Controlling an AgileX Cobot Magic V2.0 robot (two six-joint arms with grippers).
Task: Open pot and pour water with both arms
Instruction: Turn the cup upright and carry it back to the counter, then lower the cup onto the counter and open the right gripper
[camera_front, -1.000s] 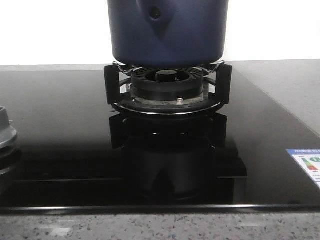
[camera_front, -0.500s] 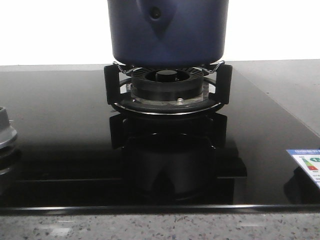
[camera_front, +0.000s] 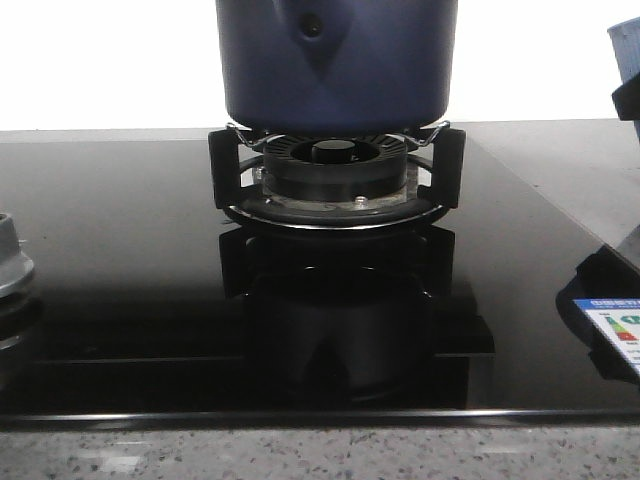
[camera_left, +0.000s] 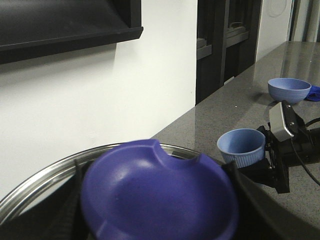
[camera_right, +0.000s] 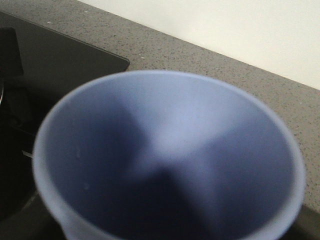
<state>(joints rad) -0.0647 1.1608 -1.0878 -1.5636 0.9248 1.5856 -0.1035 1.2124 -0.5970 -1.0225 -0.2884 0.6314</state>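
Note:
The dark navy pot (camera_front: 335, 60) stands on the gas burner (camera_front: 335, 175), and its top is cut off in the front view. In the left wrist view a purple-blue lid knob (camera_left: 160, 195) fills the foreground above the lid's steel rim (camera_left: 45, 175). My left gripper (camera_left: 160, 202) is shut on the knob, with dark fingers (camera_left: 75, 200) on either side. My right gripper (camera_left: 260, 160) is shut on a light blue ribbed cup (camera_left: 241, 147) beside the pot. The cup (camera_right: 170, 150) fills the right wrist view and shows at the edge of the front view (camera_front: 625, 40). I cannot tell whether it holds water.
The black glass cooktop (camera_front: 120, 250) carries a second burner's grey part (camera_front: 10, 265) at the left and a label sticker (camera_front: 615, 325) at the right. A blue bowl (camera_left: 289, 89) sits farther along the grey speckled counter (camera_left: 235, 110). A white wall is behind.
The light blue cup and the dark right gripper have come into the front view at the upper right edge. Their dark reflection on the glass has grown. The pot has not moved.

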